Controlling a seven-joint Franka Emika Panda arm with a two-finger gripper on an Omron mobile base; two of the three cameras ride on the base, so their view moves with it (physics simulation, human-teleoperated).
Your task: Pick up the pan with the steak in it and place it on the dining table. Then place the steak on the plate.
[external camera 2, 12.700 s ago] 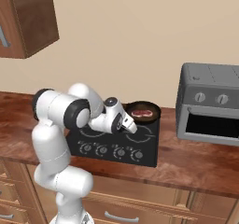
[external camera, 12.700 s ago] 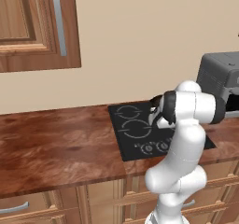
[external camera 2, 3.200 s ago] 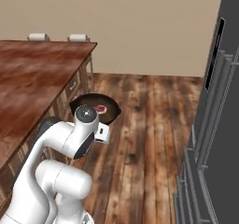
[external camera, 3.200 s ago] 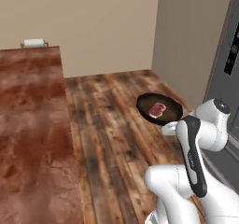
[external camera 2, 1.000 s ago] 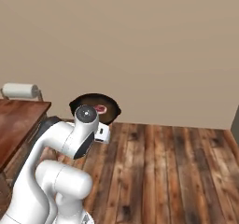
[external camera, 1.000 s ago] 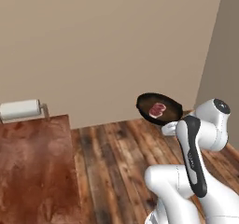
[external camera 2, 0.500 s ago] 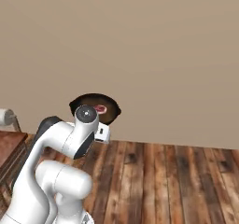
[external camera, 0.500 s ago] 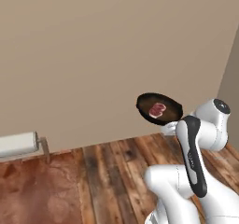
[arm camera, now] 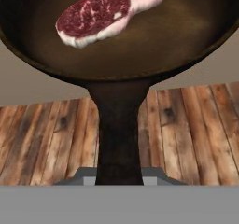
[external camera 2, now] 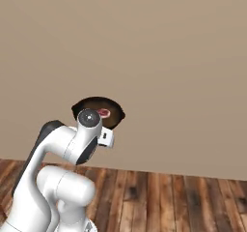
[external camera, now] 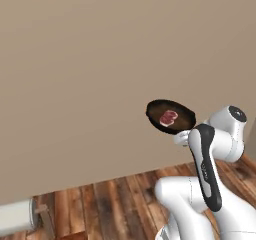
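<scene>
The pan [arm camera: 140, 36] is round, shallow and black, with a thick dark handle running toward the camera in the hand view. One steak [arm camera: 105, 10] lies flat inside it, reddish-pink with pale marbling and a lighter fatty edge, much smaller than the pan. The pincer [external camera: 181, 136] is clenched on the handle's near end and holds the pan up in the air, tilted, in front of a plain beige wall [external camera: 100, 59] and above the wooden plank floor [arm camera: 186, 125]. There is one pan and one steak. At the far lower left of the left base view sits a pale cushioned stool [external camera: 15, 216].
</scene>
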